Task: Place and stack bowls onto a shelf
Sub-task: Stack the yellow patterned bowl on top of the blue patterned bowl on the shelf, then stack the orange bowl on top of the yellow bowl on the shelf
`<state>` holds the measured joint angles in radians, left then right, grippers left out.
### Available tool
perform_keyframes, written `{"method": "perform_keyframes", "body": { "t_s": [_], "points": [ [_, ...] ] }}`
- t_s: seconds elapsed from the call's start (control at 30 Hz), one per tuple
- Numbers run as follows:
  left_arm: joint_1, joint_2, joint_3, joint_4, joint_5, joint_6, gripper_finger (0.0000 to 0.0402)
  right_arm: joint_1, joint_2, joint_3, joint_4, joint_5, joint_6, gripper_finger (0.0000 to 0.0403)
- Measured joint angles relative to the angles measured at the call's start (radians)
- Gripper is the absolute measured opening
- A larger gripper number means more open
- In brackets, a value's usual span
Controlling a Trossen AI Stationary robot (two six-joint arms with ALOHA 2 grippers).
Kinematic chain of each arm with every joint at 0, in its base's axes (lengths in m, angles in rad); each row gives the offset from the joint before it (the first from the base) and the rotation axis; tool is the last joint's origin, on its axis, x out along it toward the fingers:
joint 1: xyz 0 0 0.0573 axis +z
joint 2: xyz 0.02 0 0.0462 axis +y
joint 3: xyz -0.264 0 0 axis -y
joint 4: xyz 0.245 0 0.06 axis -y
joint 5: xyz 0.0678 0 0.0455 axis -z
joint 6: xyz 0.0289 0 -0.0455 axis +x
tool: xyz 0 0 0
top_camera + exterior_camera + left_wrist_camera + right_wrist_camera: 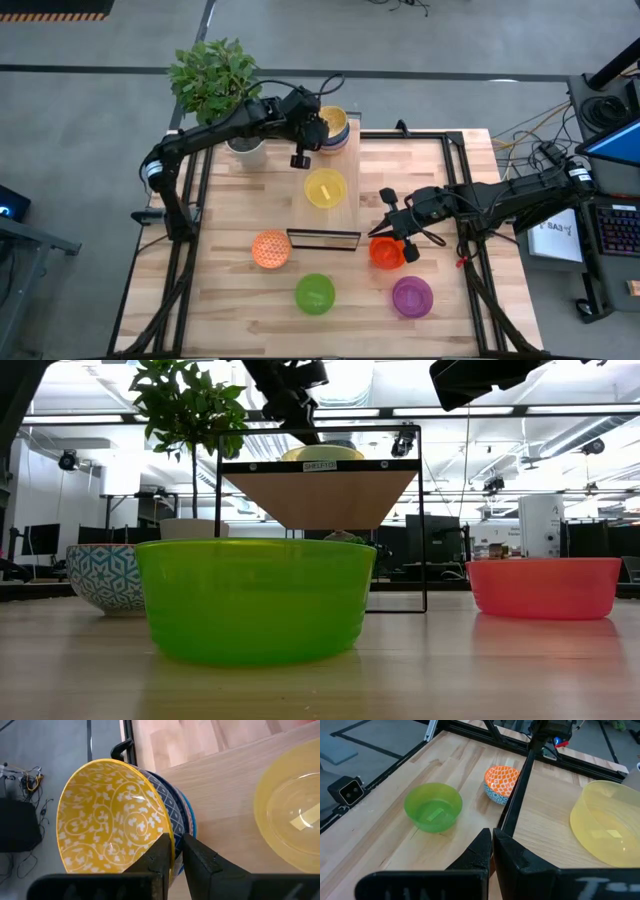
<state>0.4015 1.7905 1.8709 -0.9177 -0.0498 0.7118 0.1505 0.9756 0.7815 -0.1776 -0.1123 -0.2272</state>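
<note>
A stack of bowls stands at the far end of the shelf point(340, 215), with a gold patterned bowl point(112, 815) on top, nested in blue bowls point(184, 815). My left gripper point(177, 845) is shut on the gold bowl's rim. A yellow bowl point(325, 187) sits at mid-shelf. On the table rest the orange bowl point(270, 248), the green bowl point(315, 293), the purple bowl point(412, 296) and the red bowl point(387, 252). My right gripper point(385, 232) hangs shut and empty well above the red bowl. My left gripper has the gold bowl's rim point(171, 842) between its fingers, one finger inside the bowl and one outside. The fingers slant down from the table's left side. Whether the blue bowl's rim beneath is also caught, I cannot tell. The gold bowl sits nested in the stack.
A potted plant point(213, 75) in a white pot point(247, 152) stands at the table's far left corner, beside my left arm. The shelf's dark frame point(515, 805) rises above the tabletop. Bare wood lies along the table's near edge and far right.
</note>
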Motion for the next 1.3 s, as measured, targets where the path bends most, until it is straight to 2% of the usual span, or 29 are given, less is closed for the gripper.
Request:
{"method": "perform_keyframes", "body": {
  "t_s": [0.37,0.5,0.77,0.97,1.03,1.17,1.3],
  "points": [
    [0.0,0.024,-0.001,0.013,0.0,0.003,0.0034,0.0,0.0,0.0,0.0,0.0,0.0,0.0009],
    [0.0,0.027,-0.001,0.016,-0.001,0.006,0.0065,0.0,0.0,0.0,0.0,0.0,0.0,0.0009],
    [0.0,0.008,-0.001,0.0,-0.051,0.023,0.0155,0.0,0.0,0.0,0.0,0.0,0.0,0.0009],
    [0.0,-0.049,-0.001,-0.025,-0.04,0.007,0.0172,0.0,0.0,0.0,0.0,0.0,0.017,0.0009],
    [0.0,-0.076,-0.001,-0.034,0.014,-0.057,0.017,0.0,0.0,0.0,0.001,0.0,0.017,0.0009],
    [-0.011,-0.125,-0.017,-0.056,0.203,-0.255,0.0161,0.0,0.0,0.0,0.002,0.0,0.025,0.0009],
    [-0.096,-0.201,-0.131,-0.034,0.215,-0.351,0.0149,0.0,0.0,0.0,0.004,0.0,0.045,0.0009]
  ]
}}
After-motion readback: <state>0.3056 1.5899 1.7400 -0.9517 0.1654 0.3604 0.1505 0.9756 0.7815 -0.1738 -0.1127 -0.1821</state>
